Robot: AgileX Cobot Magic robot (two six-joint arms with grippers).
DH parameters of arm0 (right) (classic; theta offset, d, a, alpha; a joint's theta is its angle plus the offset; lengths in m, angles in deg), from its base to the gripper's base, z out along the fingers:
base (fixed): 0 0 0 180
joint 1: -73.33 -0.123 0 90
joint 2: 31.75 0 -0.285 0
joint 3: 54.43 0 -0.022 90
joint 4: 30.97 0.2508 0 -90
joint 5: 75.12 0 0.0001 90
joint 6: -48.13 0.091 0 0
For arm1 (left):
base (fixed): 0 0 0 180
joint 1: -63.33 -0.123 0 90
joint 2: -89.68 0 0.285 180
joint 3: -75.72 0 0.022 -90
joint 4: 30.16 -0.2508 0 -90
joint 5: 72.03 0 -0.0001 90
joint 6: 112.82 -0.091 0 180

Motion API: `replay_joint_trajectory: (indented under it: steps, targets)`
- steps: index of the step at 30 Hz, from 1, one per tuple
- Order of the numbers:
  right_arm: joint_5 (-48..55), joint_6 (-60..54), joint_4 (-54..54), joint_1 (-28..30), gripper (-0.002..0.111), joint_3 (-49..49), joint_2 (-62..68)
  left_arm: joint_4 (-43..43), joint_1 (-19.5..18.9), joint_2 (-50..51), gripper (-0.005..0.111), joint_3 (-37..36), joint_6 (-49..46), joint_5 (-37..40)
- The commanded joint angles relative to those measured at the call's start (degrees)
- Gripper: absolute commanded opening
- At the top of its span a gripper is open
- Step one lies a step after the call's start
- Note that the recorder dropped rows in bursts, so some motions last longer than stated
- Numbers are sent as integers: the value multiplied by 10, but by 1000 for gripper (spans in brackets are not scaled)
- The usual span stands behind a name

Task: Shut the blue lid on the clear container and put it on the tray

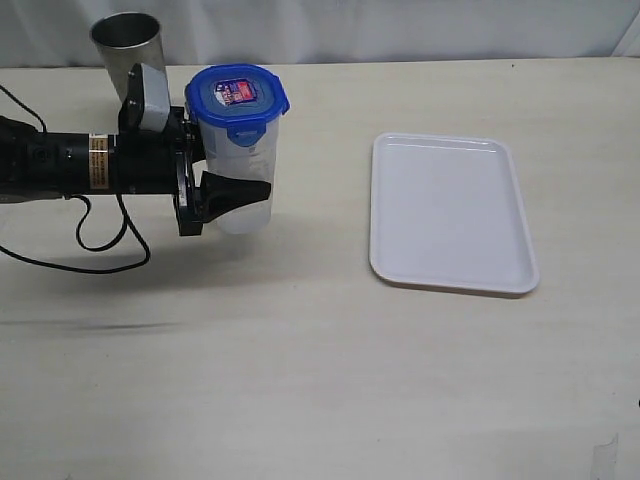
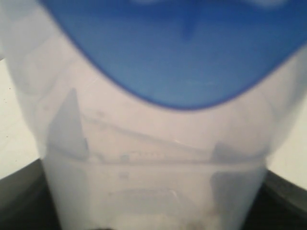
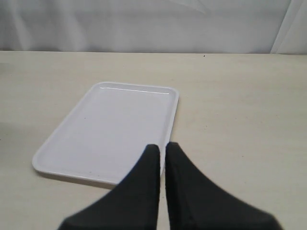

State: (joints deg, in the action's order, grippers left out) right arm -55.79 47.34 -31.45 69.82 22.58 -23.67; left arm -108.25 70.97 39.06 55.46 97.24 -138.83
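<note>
The clear container [image 1: 248,150] is held upright at the left of the exterior view with the blue lid [image 1: 237,98] sitting on its top. My left gripper [image 1: 262,172] reaches in from the left and is shut on the container's body, one black finger [image 1: 235,190] across its front. I cannot tell whether its base touches the table. In the left wrist view the container [image 2: 153,143] fills the picture, the lid [image 2: 177,52] blurred above. The white tray [image 1: 450,210] lies apart to the right with nothing on it. My right gripper [image 3: 162,146] is shut and holds nothing, with the tray ahead of it.
A grey metal cup [image 1: 128,45] stands just behind my left arm, close to the container. A black cable [image 1: 100,240] loops on the table under that arm. Bare table lies between the container and the tray.
</note>
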Motion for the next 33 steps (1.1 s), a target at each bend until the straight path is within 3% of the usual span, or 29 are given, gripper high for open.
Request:
replay_joint_trajectory:
  steps: [1, 12, 17, 19, 21, 25, 28, 33]
  targets:
    - [4, 2, 0, 4, 4, 2, -3, 6, 1, -10, 0, 5, 12, -24]
    - [4, 2, 0, 4, 4, 2, -3, 1, 6, -10, 0, 5, 13, -32]
    - [4, 2, 0, 4, 4, 2, -3, 91, 82, -10, 0, 5, -22, 0]
    - [4, 2, 0, 4, 4, 2, -3, 149, 123, -10, 0, 5, -108, 58]
    - [4, 2, 0, 4, 4, 2, -3, 260, 166, -10, 0, 6, -217, 107]
    - [4, 2, 0, 4, 4, 2, -3, 401, 205, -10, 0, 6, -344, 113]
    - [4, 2, 0, 4, 4, 2, -3, 549, 247, -10, 0, 8, -538, 133]
    - [4, 2, 0, 4, 4, 2, -3, 644, 288, -10, 0, 59, -697, 300]
